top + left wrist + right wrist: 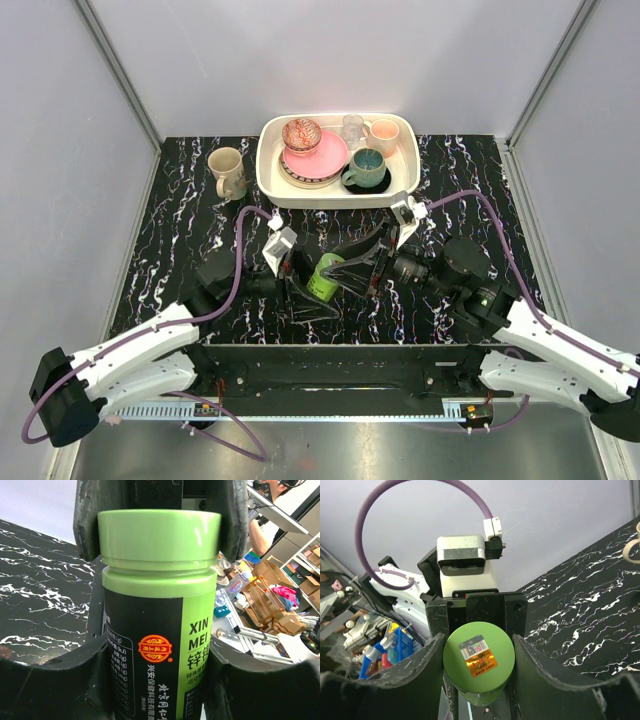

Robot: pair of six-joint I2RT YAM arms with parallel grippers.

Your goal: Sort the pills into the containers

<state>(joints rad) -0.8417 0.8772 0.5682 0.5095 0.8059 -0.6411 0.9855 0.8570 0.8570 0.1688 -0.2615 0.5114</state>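
Between left fingers (pixel 45 690), green bottle (pixel 150 625), base cut off

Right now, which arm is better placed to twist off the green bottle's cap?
Right. The right gripper straddles the cap from the side, so a wrist roll alone won't unscrew it. The left gripper clamps the body of the bottle, steadying it.
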